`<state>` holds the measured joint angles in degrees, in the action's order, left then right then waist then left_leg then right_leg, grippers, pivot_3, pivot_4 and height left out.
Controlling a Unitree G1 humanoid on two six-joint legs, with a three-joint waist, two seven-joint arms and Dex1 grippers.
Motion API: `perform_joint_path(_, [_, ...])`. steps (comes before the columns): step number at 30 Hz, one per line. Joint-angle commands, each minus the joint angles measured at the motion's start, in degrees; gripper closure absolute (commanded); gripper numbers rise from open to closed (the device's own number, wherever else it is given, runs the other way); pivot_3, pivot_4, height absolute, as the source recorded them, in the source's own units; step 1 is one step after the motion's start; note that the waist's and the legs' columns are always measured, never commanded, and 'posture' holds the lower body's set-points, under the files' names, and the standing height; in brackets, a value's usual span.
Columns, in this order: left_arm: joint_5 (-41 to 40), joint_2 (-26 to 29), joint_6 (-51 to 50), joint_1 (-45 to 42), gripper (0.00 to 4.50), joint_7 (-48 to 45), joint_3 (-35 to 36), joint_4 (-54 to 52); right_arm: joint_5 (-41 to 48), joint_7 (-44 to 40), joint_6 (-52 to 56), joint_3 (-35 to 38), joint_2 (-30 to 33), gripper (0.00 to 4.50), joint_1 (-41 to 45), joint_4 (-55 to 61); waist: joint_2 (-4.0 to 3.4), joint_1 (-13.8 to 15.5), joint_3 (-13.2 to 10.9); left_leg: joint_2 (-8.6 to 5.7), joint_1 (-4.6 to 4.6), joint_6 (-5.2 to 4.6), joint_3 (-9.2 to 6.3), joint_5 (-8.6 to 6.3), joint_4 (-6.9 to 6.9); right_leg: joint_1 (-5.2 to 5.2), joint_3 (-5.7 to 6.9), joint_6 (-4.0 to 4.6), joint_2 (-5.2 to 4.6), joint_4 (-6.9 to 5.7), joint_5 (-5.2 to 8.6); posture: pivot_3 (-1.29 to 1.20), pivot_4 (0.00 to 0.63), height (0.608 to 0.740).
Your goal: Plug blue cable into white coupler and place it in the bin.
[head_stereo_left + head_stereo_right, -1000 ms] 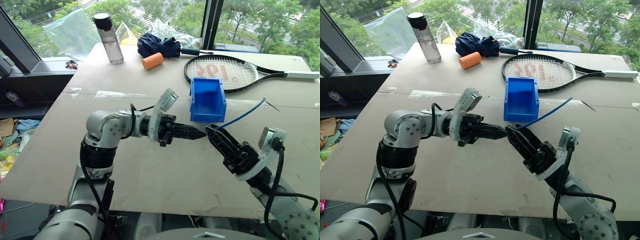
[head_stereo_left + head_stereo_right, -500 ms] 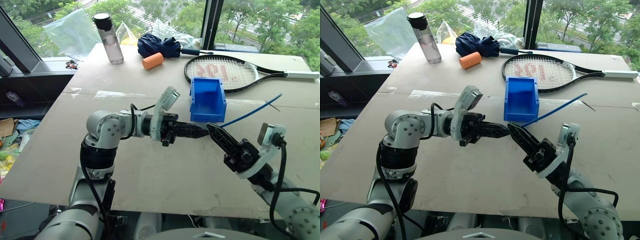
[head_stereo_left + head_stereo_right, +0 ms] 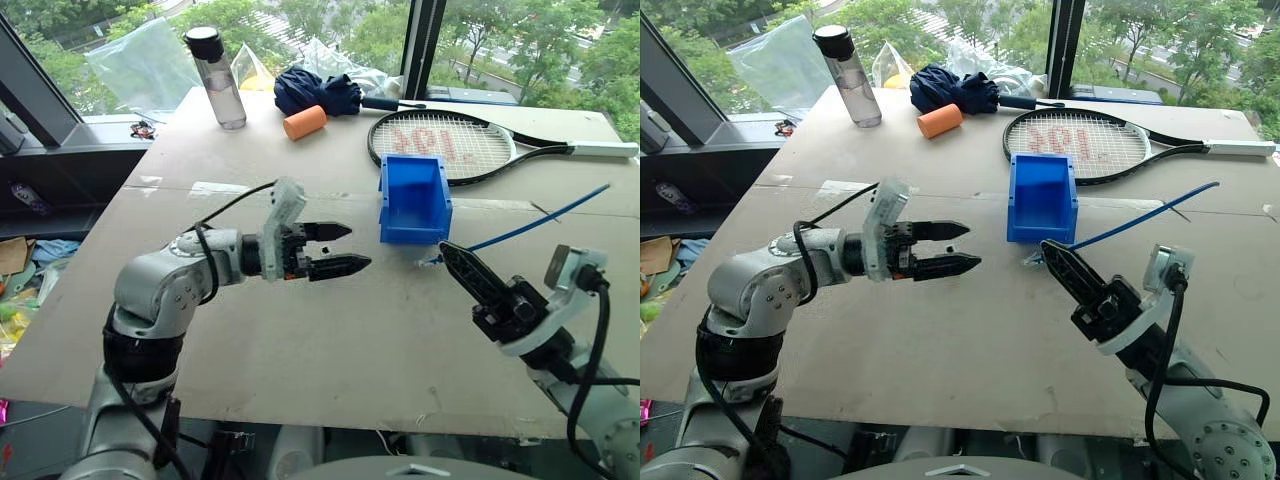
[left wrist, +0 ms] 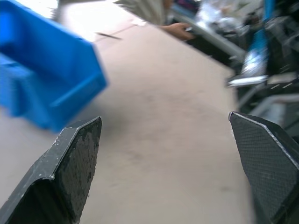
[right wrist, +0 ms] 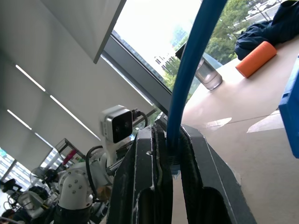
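The blue cable [image 3: 525, 228] slants up to the right from my right gripper [image 3: 448, 252], which is shut on its lower end; in the right wrist view the cable [image 5: 189, 70] passes between the closed fingers [image 5: 145, 168]. A small pale piece [image 3: 424, 262] sticks out at that gripper's tip; I cannot tell whether it is the white coupler. The bin [image 3: 412, 200] stands upright on the table just behind and left of the right gripper. My left gripper [image 3: 345, 247] hovers open and empty left of the bin, apart from the cable, its fingers [image 4: 74, 158] spread wide.
At the back of the tan table [image 3: 330, 340] lie a tennis racket [image 3: 440, 145], an orange roll [image 3: 305, 122], a dark blue bundle [image 3: 318, 90] and a water bottle [image 3: 218, 78]. The table's near edge runs just below both arms.
My left gripper has opened, let go at the cable's end and drawn back to the left. My right gripper closed on the cable and shifted right with it.
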<state>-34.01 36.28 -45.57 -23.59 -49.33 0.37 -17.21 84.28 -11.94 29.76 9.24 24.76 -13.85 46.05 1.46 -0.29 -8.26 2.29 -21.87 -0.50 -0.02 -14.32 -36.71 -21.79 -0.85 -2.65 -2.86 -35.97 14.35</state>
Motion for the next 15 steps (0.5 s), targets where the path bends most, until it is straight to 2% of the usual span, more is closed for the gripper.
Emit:
perform_joint_path(1, [10.5, 0.1, 13.5, 2.7, 0.04, 3.7, -1.4, 3.4, 1.3, -2.1, -0.7, 2.1, 1.7, 4.5, -0.7, 0.6, 0.01, 0.3, 0.0, 0.0, -0.01, 0.0, 0.01, 0.0, 0.0, 0.0, -0.01, 0.0, -0.01, 0.02, 0.0, 0.0, 0.15, 0.74])
perform_joint_path(6, [17.8, -2.1, 23.1, 7.5, 0.04, 7.8, -1.9, 8.3, 0.1, -2.9, -1.1, 2.2, 3.0, 4.5, -1.0, 0.7, 0.01, 0.7, 0.0, 0.01, -0.07, 0.0, 0.05, 0.0, 0.0, -0.03, -0.01, 0.01, -0.06, 0.06, 0.0, 0.0, 0.15, 0.74])
perform_joint_path(9, [19.2, -3.0, 25.6, 8.7, 0.04, 7.3, -2.7, 10.3, -0.8, -2.9, -1.4, 1.7, 2.8, 4.5, -1.2, 1.0, 0.01, 0.9, 0.0, 0.03, -0.06, 0.0, 0.08, 0.0, 0.04, -0.04, -0.02, 0.0, -0.11, 0.06, 0.0, 0.0, 0.15, 0.74])
perform_joint_path(15, [21.9, -5.5, 32.0, 4.2, 0.04, 3.0, -6.7, 19.1, -3.0, -2.6, -2.3, 0.8, 1.7, 4.5, -2.0, 1.8, 0.03, 1.2, 0.0, -0.05, -0.1, 0.0, 0.08, 0.0, 0.02, -0.04, 0.04, 0.0, -0.19, 0.07, 0.0, 0.0, 0.15, 0.74])
